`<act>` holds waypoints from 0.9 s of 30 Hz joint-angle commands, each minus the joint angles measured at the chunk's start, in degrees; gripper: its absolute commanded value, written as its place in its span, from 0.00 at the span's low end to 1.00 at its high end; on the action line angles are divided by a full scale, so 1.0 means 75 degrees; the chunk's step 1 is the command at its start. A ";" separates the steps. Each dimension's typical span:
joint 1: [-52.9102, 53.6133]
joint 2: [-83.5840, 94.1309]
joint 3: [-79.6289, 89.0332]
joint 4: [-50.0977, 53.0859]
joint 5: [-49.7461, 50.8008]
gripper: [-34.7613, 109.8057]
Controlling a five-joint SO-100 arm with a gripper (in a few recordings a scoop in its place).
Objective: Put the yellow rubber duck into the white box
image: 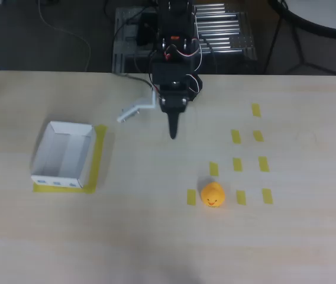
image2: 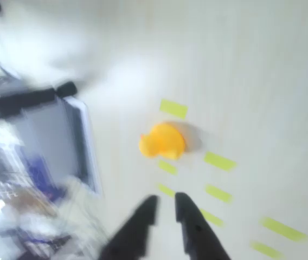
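Observation:
The yellow rubber duck point(image: 212, 194) sits on the pale table right of centre, among yellow tape marks, face towards the front edge. The white box point(image: 64, 154) stands far to the left on a yellow tape outline, blue marks on its near wall, nothing inside. My black gripper point(image: 173, 127) hangs from the arm at the top middle and points down at the table, well above and left of the duck in the overhead view. In the blurred wrist view the duck point(image2: 162, 142) lies ahead of the gripper point(image2: 166, 203), whose fingers stand almost together with nothing between them.
Several flat yellow tape rectangles point(image: 236, 136) dot the table around the duck. A small white tag point(image: 135, 110) sticks out left of the arm. A metal rack point(image: 221, 29) and cables lie beyond the far table edge.

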State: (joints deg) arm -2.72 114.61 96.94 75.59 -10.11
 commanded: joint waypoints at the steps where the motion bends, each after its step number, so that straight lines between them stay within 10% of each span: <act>1: -0.0926 -0.2684 -0.4512 0.2121 -0.1629 0.40; 9: -0.1559 -0.5578 -0.6516 0.2977 -0.2555 0.62; 27: -0.1535 -0.9000 -0.8625 0.2977 -0.2719 0.64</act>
State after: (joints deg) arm -14.06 47.20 41.22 96.59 -29.44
